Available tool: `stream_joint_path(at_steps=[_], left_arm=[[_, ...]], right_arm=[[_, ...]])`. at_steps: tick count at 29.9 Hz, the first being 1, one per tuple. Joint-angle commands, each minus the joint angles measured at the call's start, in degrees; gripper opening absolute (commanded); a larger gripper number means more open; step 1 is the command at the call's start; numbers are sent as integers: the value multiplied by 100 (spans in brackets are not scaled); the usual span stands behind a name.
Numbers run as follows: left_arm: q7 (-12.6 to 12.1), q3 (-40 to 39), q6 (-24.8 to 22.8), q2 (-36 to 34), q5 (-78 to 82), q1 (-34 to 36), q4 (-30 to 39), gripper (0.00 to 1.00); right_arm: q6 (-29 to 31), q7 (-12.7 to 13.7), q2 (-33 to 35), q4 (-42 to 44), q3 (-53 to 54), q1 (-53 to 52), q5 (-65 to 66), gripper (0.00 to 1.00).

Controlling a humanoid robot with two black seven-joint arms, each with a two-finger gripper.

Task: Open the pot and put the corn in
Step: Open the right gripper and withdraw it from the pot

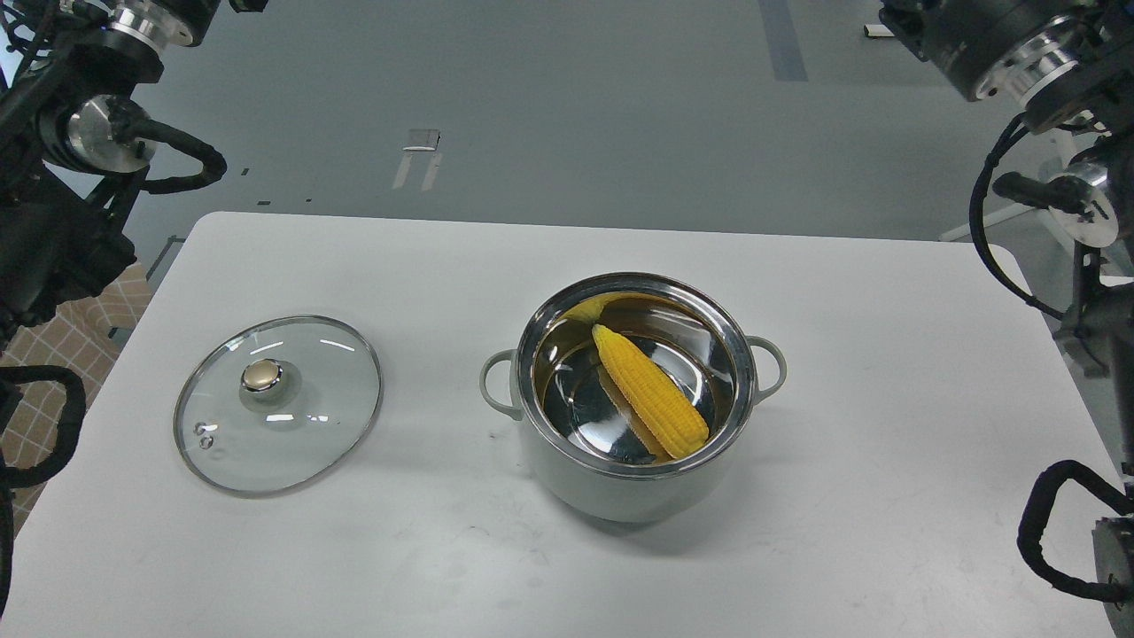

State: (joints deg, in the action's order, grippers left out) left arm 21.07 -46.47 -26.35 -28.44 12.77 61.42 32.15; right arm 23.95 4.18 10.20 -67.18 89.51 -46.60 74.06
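The pale grey-white pot [620, 483] stands open at the middle of the white table [886, 443], a loop handle on each side. The yellow corn [649, 391] lies inside it on the shiny steel bottom, tip toward the back left. The glass lid [278, 402] with a gold knob lies flat on the table to the pot's left. Both arms are raised at the view's upper corners. Only thick black and silver arm parts show there; neither gripper is in view.
Parts of my left arm [62, 177] fill the left edge and parts of my right arm [1063, 133] the right edge. Grey floor lies beyond the table's far edge.
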Motion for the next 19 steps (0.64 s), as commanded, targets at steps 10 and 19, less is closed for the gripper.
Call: stream_joint_path(at_steps=[10, 19], left_arm=[[-15, -12, -165, -30, -178, -69, -51, 98], [-85, 6, -165, -48, -248, -315, -7, 98]], right_arm=[[-66, -250, 298, 1638, 374, 108, -3205, 100], [-75, -479, 246, 1779, 427, 134, -3222, 100]])
